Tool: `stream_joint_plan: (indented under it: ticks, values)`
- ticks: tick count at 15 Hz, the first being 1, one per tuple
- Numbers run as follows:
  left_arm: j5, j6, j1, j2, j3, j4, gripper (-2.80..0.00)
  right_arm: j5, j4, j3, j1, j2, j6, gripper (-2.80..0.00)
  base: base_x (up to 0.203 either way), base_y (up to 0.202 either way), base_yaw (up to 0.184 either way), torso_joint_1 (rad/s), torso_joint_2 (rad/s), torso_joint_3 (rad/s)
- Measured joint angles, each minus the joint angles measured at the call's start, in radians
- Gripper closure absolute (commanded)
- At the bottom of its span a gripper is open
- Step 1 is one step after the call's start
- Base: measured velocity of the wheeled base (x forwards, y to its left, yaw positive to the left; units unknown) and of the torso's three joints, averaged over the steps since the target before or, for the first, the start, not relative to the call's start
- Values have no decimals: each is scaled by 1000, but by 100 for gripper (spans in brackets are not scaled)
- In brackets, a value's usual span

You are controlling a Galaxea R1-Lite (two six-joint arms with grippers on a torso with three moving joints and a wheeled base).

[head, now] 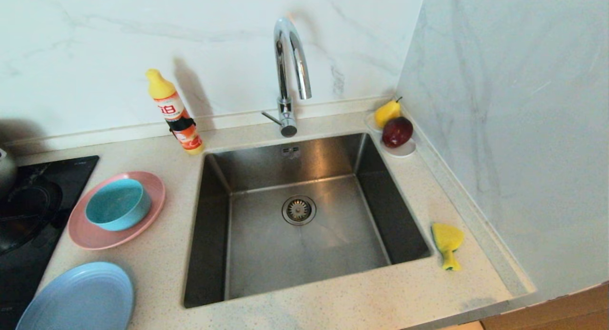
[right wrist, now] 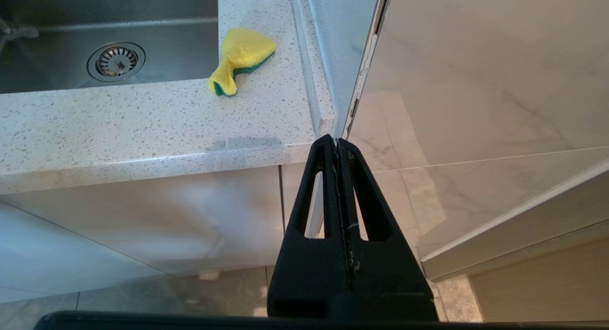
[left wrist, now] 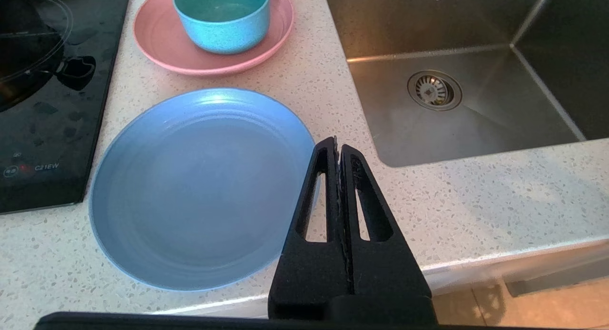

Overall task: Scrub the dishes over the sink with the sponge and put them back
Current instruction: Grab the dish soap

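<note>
Left of the steel sink (head: pixel 304 216) a teal bowl (head: pixel 117 204) stands on a pink plate (head: pixel 90 235), and a light-blue plate (head: pixel 78 299) lies nearer the counter's front edge. The yellow sponge (head: pixel 447 242) with its green layer lies on the counter right of the sink. Neither arm shows in the head view. My left gripper (left wrist: pixel 337 142) is shut and empty, held off the front of the counter beside the light-blue plate (left wrist: pixel 200 187). My right gripper (right wrist: pixel 337 142) is shut and empty too, in front of the counter's right corner, short of the sponge (right wrist: pixel 240 56).
A chrome arched tap (head: pixel 290 73) rises behind the sink, with a yellow soap bottle (head: pixel 173 111) to its left. A pear (head: pixel 386 112) and a red apple (head: pixel 397 131) sit on a white saucer (head: pixel 404 151) in the back right corner. A black hob (head: pixel 33 211) lies left; a wall (head: pixel 523 130) closes the right.
</note>
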Motion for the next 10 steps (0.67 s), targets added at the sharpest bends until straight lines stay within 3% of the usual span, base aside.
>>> stream_joint_plan:
  ticks: [10]
  values:
    - [1,0,0,0,0,1,0,0,0,0,0,0,0,0,0,0,0,0,0,0]
